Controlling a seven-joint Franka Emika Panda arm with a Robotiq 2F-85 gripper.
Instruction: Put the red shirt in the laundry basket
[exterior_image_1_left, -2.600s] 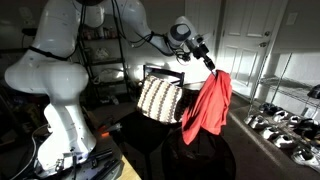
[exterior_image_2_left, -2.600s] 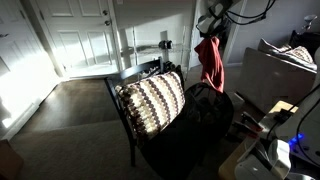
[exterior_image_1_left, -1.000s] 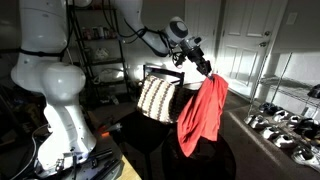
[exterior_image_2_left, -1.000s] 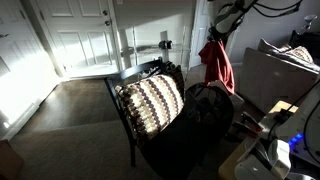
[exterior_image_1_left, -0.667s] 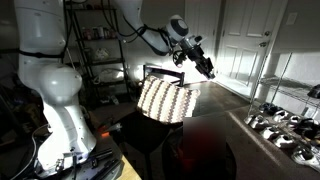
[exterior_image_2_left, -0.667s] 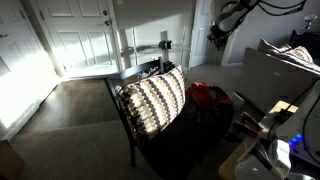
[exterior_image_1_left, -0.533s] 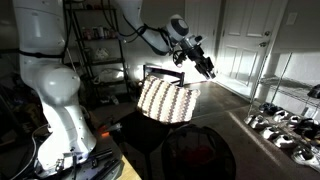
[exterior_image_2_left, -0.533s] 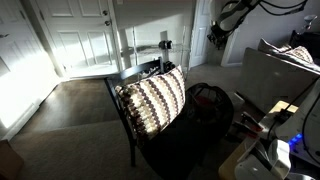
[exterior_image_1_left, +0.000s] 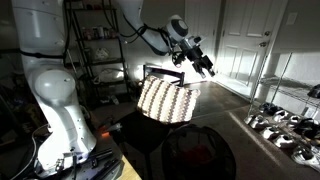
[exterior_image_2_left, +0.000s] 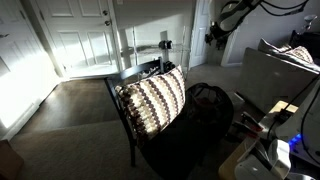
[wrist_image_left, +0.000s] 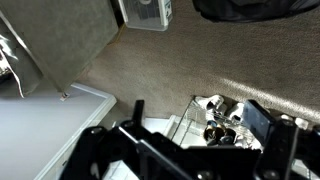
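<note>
The zigzag pillow (exterior_image_1_left: 165, 98) stands low down beside the claw. The claw (exterior_image_1_left: 207, 66) is up high, spread wide, and holds nothing. A second ago the red shirt hung from it. The shirt fell into the black tub (exterior_image_1_left: 200, 150) under the claw and shows faintly now.

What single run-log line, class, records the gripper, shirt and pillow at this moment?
gripper: open, empty, raised | red shirt: faintly visible | pillow: upright, no red showing | black tub: beside pillow
</note>
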